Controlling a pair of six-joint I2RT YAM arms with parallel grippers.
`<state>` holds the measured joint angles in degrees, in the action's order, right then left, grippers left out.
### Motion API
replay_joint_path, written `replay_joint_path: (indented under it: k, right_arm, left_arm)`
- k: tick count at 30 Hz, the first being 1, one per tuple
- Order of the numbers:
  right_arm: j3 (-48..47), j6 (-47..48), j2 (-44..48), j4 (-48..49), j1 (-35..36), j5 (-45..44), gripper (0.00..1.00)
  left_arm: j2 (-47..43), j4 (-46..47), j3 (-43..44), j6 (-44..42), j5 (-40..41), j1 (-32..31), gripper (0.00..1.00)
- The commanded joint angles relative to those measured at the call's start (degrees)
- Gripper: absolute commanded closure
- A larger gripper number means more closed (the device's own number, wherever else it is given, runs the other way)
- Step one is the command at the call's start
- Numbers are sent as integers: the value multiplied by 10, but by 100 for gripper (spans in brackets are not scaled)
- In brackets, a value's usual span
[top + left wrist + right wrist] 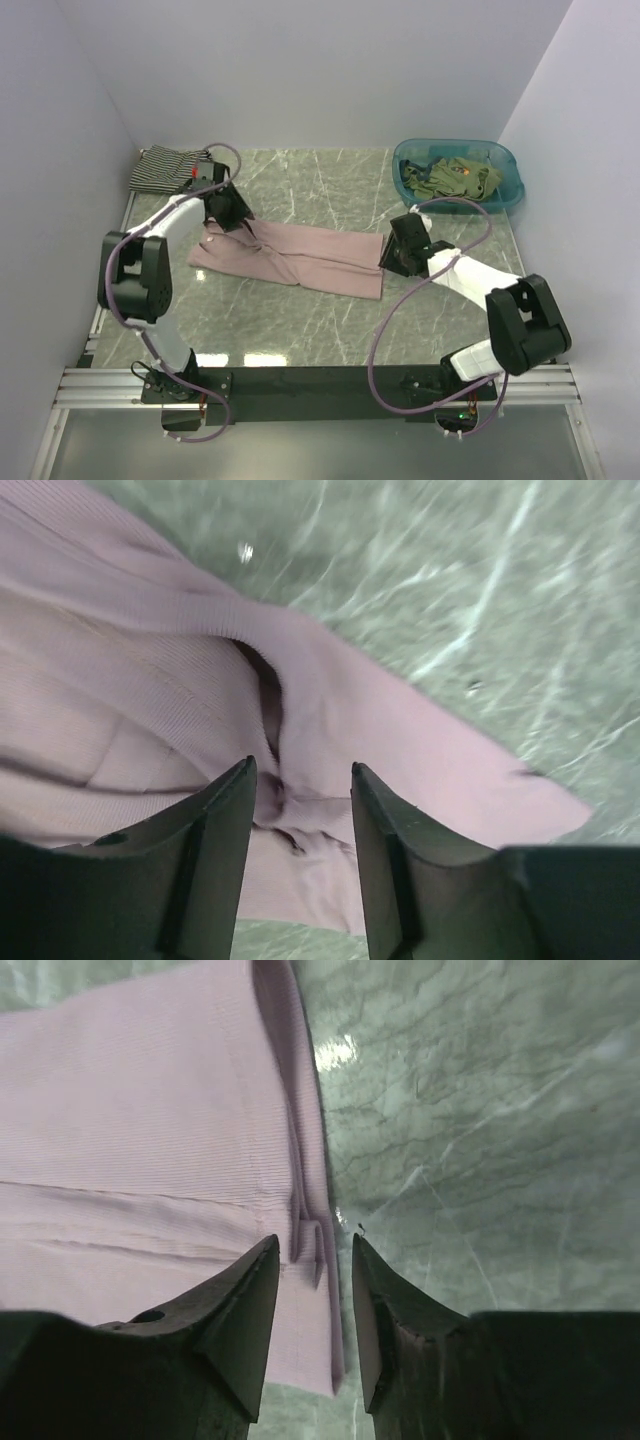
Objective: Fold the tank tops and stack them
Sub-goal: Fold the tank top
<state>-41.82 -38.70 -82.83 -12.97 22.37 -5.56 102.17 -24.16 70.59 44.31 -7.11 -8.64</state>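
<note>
**Desk:** Where is the pink one?

**Operator:** The plain dusty pink ribbed tank top point(290, 255) lies stretched across the green marbled tabletop point(330, 330), between my 2 arms. My left tool point(300, 770) stands spread over its bunched left end. My right tool point(315, 1245) stands spread astride the folded hem at its right edge.

**Desk:** And the rest?

**Operator:** The black-and-white striped tank top point(165, 168) lies at the far left corner. The crumpled olive green tank tops point(450, 178) sit in the teal plastic basin point(512, 188), far right.
</note>
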Motion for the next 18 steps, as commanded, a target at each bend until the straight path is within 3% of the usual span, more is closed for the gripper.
replay_joint_path:
  k: [1, 5, 7, 10, 13, 18]
  right_arm:
    - [-40, 15, 51, -29, 2, -45, 57]
    - [-112, 68, 24, -44, 3, -31, 54]
    - [-180, 112, -48, -62, 2, -18, 55]
    - [-253, 153, -144, -83, 2, -34, 56]
    - [-291, 183, -199, -87, 2, -49, 55]
    - [-295, 221, -217, -73, 2, -83, 47]
  left_arm:
    - [-75, -32, 31, 0, 66, 3, 51]
    - [-136, -78, -21, 97, 141, -1, 55]
    - [-173, -90, -56, 179, 165, -19, 60]
    - [-207, -86, -128, 250, 198, -42, 58]
    - [-205, -77, -171, 278, 199, -42, 58]
    - [-167, -73, -177, 285, 196, -42, 56]
